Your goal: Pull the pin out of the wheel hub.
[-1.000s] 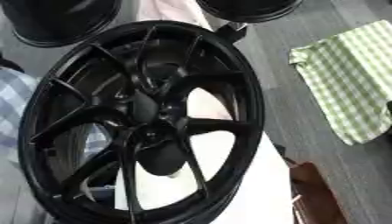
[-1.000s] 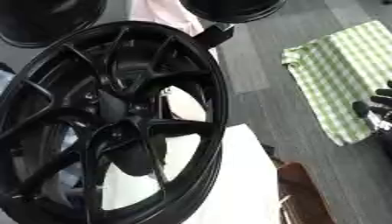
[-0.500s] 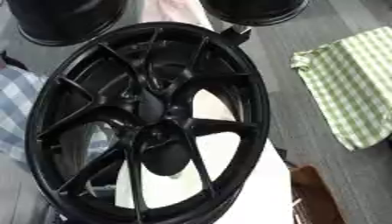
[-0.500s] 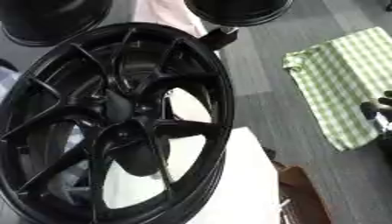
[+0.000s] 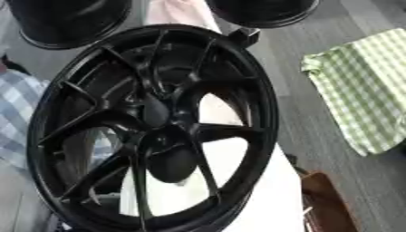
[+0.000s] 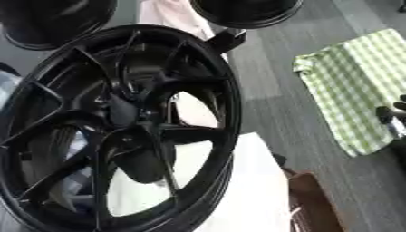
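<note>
0 progress visible: wheel hub [image 5: 155, 131] fills the left, pin not discernible. Right hand [image 6: 394, 118] sits well right of hub, over checked cloth [image 5: 361, 88]; fingers' state can't tell.

Even, diffuse indoor light, moderately bright; no hard shadows on grey wood-grain floor [image 5: 317, 118]. Large glossy black spoked wheel hub [image 5: 151, 127] shows soft pale sheen along rim and spoke edges, hub centre reads as near-featureless dark mass, detail lost. White surface under wheel [image 5: 269, 195] close to overexposed. Whole frame soft, slight motion blur; green-and-white checked cloth [image 5: 361, 86] pattern smeared. Dark robot right hand [image 6: 394, 120] at right edge of right eye view blurred, fingers indistinct. Scene tilted askew
</note>
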